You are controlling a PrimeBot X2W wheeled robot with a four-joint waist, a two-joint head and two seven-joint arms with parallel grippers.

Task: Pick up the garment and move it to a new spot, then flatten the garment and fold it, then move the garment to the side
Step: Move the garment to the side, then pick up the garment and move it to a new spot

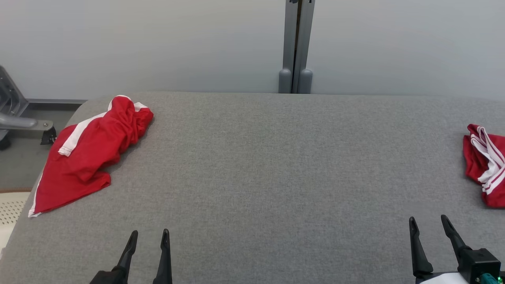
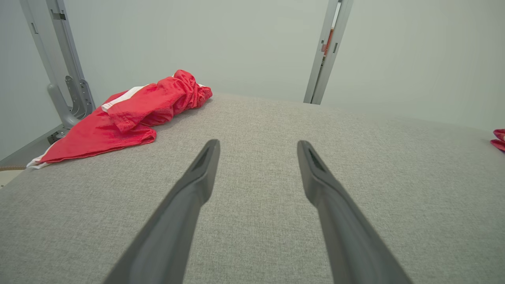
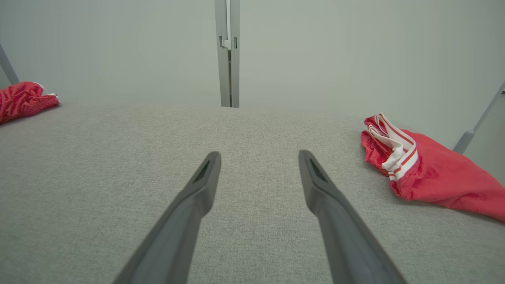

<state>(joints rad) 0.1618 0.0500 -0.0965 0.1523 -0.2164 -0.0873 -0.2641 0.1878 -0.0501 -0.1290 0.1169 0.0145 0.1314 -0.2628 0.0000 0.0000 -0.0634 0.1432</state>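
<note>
Grey fabric covers the table [image 1: 276, 165] in front of you, with a pale wall [image 1: 158, 39] behind it and a grey post [image 1: 296, 47] rising at the middle of the far edge. You have a crumpled red garment [image 1: 90, 154] with a white band lying at the far left corner, its lower hem reaching the table's left edge. You also have a second red garment [image 1: 483, 165], with thin white stripes, bunched at the right edge. Your left gripper [image 1: 150, 233] sits at the near left, fingers spread apart and holding nothing, well short of the banded piece. Your right gripper [image 1: 428, 219] sits at the near right, fingers likewise spread and bare, near the striped piece but apart from it.
</note>
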